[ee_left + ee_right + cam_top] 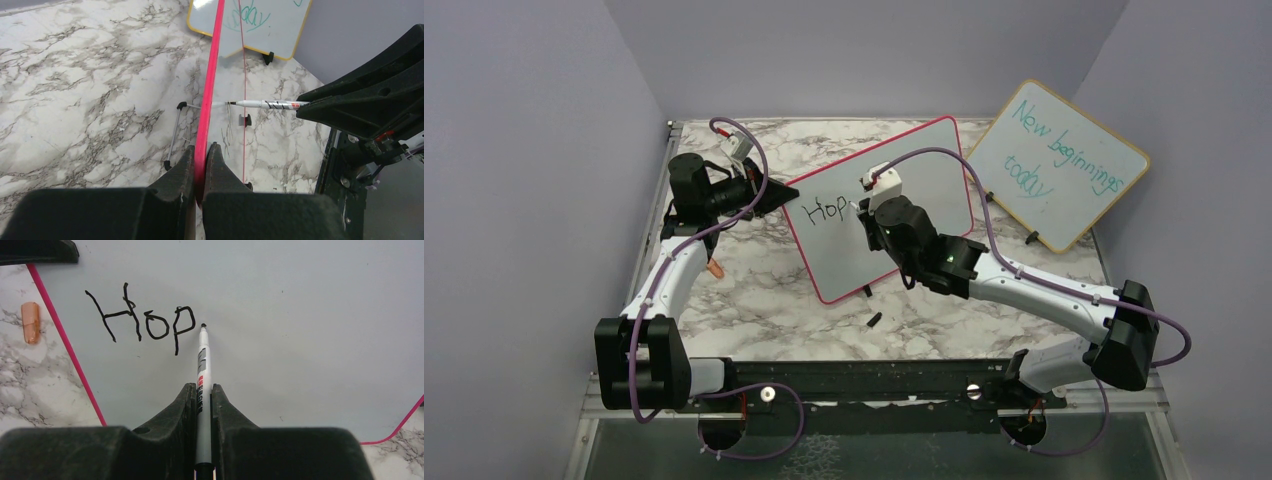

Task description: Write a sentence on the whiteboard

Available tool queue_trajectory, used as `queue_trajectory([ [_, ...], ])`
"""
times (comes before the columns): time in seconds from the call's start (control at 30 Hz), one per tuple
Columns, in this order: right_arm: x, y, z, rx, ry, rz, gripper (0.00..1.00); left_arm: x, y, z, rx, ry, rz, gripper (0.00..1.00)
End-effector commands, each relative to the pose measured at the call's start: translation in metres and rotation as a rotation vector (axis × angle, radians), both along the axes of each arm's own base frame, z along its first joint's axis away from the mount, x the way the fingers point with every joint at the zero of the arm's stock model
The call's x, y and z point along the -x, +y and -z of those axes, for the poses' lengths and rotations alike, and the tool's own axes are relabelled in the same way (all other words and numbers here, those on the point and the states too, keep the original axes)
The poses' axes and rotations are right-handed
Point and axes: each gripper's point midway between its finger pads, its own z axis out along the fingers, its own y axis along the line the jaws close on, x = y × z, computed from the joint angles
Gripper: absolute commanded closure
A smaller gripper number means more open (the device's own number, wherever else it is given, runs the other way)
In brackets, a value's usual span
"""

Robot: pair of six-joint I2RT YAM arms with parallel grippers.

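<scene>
The whiteboard (919, 185), white with a pink-red frame, stands tilted at the table's middle. The sentence (826, 208) reads "Hop" in black near its upper left, and it also shows in the right wrist view (145, 320). My left gripper (769, 197) is shut on the board's left edge; the left wrist view shows the fingers (186, 165) clamping the red frame (212, 75). My right gripper (869, 225) is shut on a white marker (202, 370). The marker's tip touches the board just right of the "p". The marker also shows in the left wrist view (270, 104).
A wooden-framed board (1059, 165) with teal writing leans at the back right, and it also shows in the left wrist view (260, 25). A small black cap (874, 320) lies in front of the whiteboard. A small orange piece (715, 268) lies left of it. Walls enclose the table.
</scene>
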Motion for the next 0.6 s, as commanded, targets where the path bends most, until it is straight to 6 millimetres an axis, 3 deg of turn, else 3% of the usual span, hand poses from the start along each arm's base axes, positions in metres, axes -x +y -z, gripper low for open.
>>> queue_trajectory([
  [0.0,-0.008,-0.008,0.000,0.022,-0.012,0.048,0.99,0.002,-0.001,0.044,-0.095,0.045,0.002,1.00],
  [0.57,-0.017,-0.018,-0.003,0.010,-0.029,0.098,0.99,0.002,-0.001,0.044,-0.094,0.046,0.004,1.00],
])
